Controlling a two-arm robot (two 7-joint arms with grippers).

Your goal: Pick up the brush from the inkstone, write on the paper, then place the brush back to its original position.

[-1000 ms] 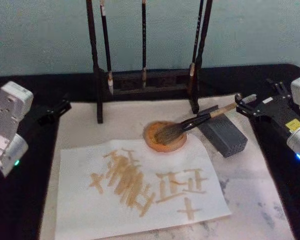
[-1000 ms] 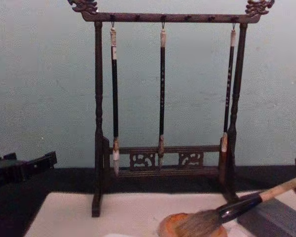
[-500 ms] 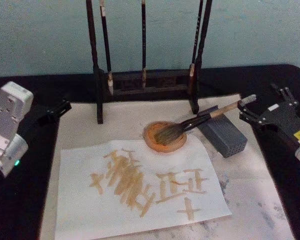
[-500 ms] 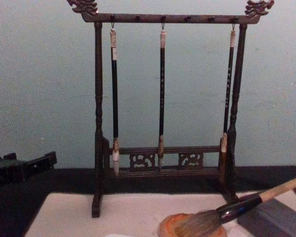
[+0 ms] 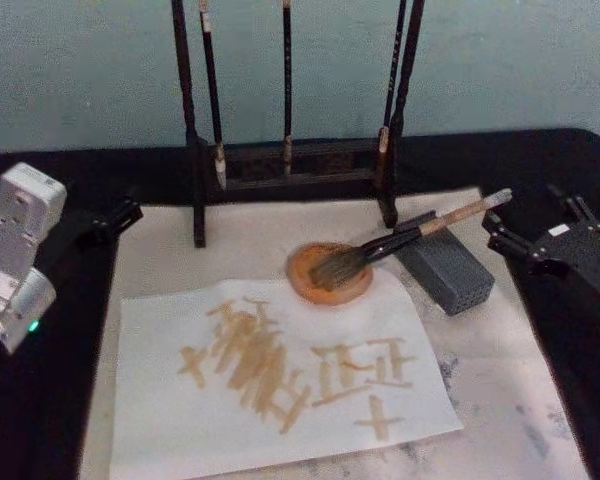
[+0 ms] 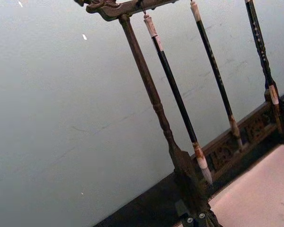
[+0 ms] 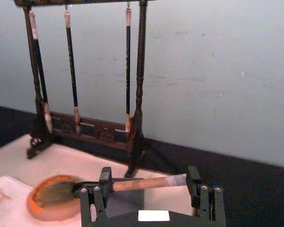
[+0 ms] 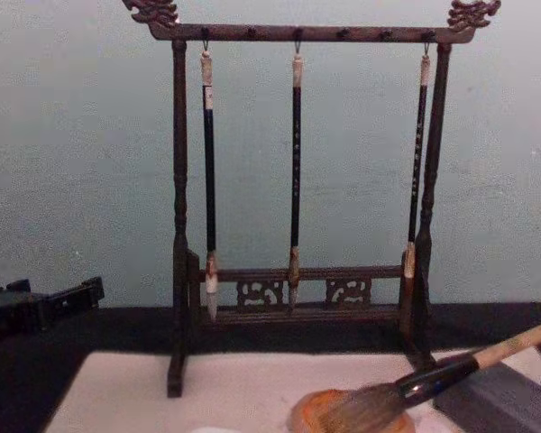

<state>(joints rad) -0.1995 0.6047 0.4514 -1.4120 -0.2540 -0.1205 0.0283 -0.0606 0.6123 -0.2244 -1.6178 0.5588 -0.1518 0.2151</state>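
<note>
I read this as the close of the job. The brush (image 5: 410,232) lies with its bristles on the inkstone (image 5: 302,283) and its handle propped across the grey block (image 5: 450,272). The paper (image 5: 160,410), near of the inkstone, carries tan strokes across its middle. My right gripper (image 5: 526,216) sits just right of the handle's white end, apart from it, jaws spread wide and holding nothing. From the right wrist the handle shows farther off, framed between the two fingers (image 7: 105,178). What is left, I judge, is only to draw that arm off to the right and park it, moving straight away so neither finger clips the white end and rolls the brush off the block. The left gripper (image 5: 115,217) is parked at the far left over the black table (image 5: 40,420); its jaws are open. The brush stand (image 5: 195,150) with its three thin brushes (image 8: 296,171) stands far of the inkstone, well clear of any path to the right
</note>
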